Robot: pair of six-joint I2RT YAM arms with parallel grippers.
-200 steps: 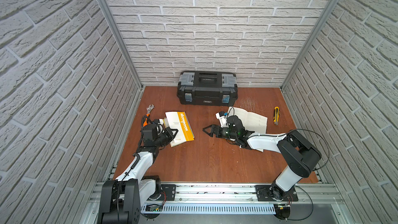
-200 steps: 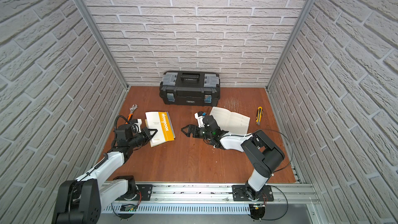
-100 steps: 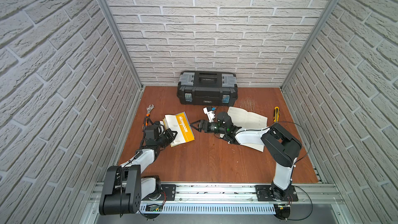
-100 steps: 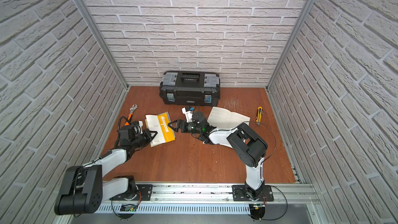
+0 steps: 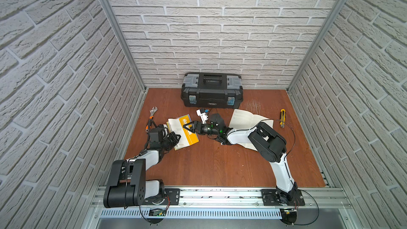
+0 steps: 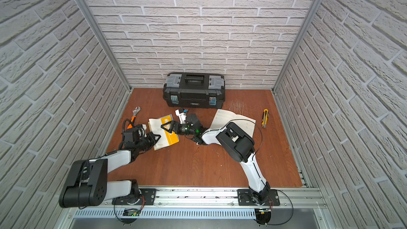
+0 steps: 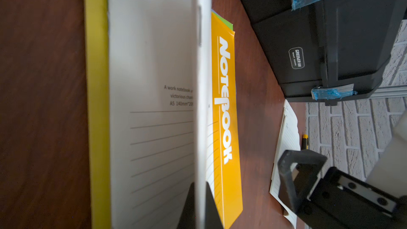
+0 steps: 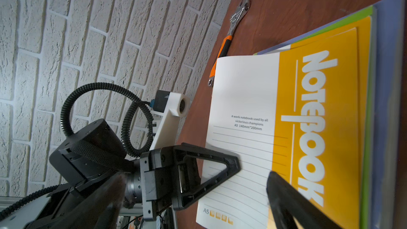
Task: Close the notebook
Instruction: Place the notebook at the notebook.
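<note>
On the left, the left gripper [image 5: 178,137] stays pinched on the raised white-and-orange cover of the yellow paper notebook [image 5: 189,139]. The right gripper [image 5: 187,127], jaws wide, has swung over it from the open white lined notebook [image 5: 244,118], likely to press the cover shut.

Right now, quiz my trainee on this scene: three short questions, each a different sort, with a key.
1. True or false: the left gripper is shut on the yellow notebook's cover.
2. Which tool lies nearest the open white notebook? A hammer; B utility knife; C screwdriver.
3. Fill in: against the back wall stands a black ____.
Key: 1 true; 2 B; 3 toolbox.
</note>
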